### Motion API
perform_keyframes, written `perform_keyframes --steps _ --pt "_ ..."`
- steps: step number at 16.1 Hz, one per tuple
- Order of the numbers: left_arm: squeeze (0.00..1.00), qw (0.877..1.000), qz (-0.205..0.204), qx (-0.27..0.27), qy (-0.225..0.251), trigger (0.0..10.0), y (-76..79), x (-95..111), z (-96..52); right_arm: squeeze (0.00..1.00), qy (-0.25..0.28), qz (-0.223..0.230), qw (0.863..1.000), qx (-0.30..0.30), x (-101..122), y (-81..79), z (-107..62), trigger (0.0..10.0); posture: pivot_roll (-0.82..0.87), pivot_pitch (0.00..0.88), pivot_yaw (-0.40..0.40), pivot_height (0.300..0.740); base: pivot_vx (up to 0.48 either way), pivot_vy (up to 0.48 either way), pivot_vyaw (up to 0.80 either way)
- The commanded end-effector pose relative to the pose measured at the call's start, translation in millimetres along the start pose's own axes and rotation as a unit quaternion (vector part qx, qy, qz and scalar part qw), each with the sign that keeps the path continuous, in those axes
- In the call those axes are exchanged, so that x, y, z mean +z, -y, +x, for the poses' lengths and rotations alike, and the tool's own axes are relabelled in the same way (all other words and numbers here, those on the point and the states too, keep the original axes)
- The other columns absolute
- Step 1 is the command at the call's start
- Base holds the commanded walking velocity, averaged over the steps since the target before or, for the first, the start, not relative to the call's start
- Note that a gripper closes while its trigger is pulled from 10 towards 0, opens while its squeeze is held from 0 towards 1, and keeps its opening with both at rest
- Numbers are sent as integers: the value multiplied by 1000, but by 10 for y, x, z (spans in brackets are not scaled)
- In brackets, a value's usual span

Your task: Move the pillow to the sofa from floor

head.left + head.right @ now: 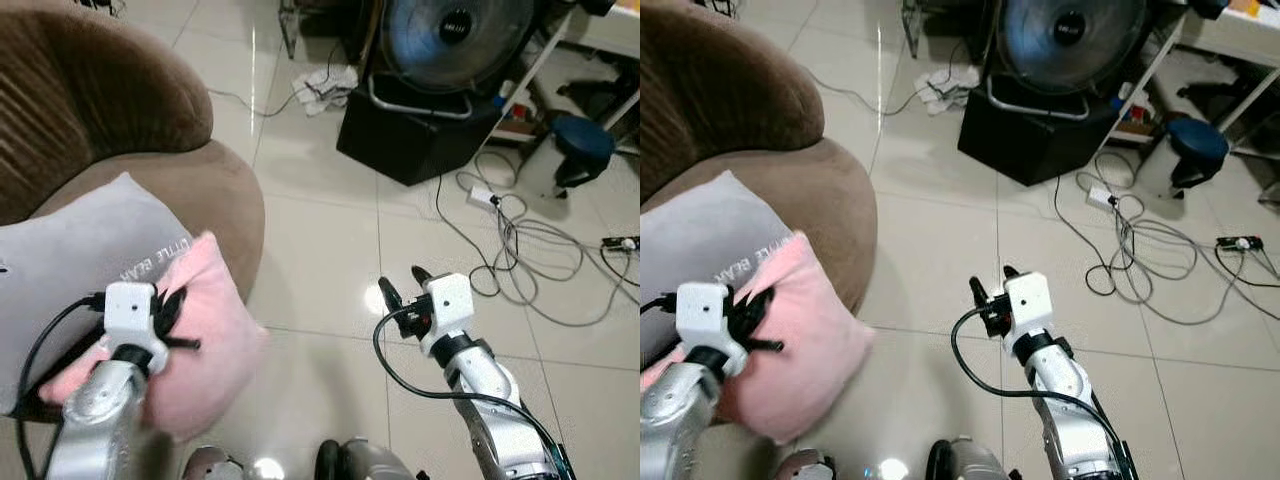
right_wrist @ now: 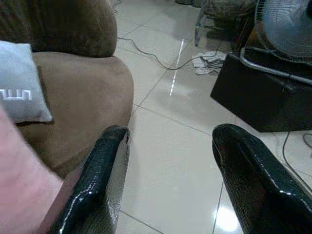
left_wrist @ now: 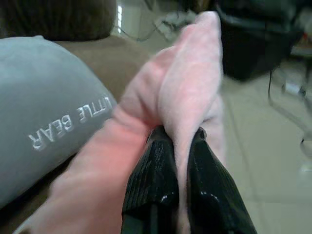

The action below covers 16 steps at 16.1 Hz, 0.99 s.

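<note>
Bright, even indoor light. Glare spots shine on the glossy floor tiles (image 1: 330,250), one near the bottom edge. The left wrist view is soft, its pink pillow (image 3: 190,87) blurred up close.

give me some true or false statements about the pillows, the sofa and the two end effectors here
1. The left end effector is shut on the pink pillow. True.
2. The right end effector holds the grey pillow. False: it is open and holds nothing, over the tiled floor.
3. The grey pillow lies on the brown sofa. True.
4. The pink pillow lies flat on the floor. False: it is lifted, at the sofa's edge beside the grey pillow.
5. The fan stands on the sofa. False: it sits on a black box across the floor.
</note>
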<state>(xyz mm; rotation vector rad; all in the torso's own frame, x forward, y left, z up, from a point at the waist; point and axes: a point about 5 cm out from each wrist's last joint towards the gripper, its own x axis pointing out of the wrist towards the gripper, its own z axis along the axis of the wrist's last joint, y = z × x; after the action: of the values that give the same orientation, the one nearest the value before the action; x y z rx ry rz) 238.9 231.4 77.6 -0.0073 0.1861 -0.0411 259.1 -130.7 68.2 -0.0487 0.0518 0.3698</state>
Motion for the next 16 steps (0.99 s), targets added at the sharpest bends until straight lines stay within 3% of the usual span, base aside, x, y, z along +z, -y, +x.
perform_keyframes --steps 1,4,5,8,11,14,16 --pt "0 1000 -13 2 14 10000 64 35 -23 0 -8 1 1000 12 -18 12 -47 10000 117 117 -144 740 0 0 0" --pt "0 1000 -8 -14 -3 10000 213 -67 -77 0 -42 -23 991 126 38 22 -65 10000 113 112 -151 740 0 0 0" --pt "0 1000 0 -25 -4 10000 285 -52 -52 0 -62 -52 982 168 66 99 -51 10000 113 107 -155 740 0 0 0" --pt "0 1000 1 -24 -5 10000 324 -46 -21 0 -67 -84 969 222 193 156 22 10000 115 104 -159 740 0 0 0" --pt "0 1000 1 -26 -7 10000 390 -84 -35 0 -66 -79 961 256 343 146 36 10000 115 103 -165 740 0 0 0" --pt "0 1000 6 -17 16 10000 350 -39 -56 0 -60 -57 968 237 452 239 81 10000 114 107 -169 740 0 0 0" --pt "0 1000 8 -19 22 10000 334 -5 -56 0 -67 -68 970 222 424 256 78 10000 109 115 -170 740 0 0 0"
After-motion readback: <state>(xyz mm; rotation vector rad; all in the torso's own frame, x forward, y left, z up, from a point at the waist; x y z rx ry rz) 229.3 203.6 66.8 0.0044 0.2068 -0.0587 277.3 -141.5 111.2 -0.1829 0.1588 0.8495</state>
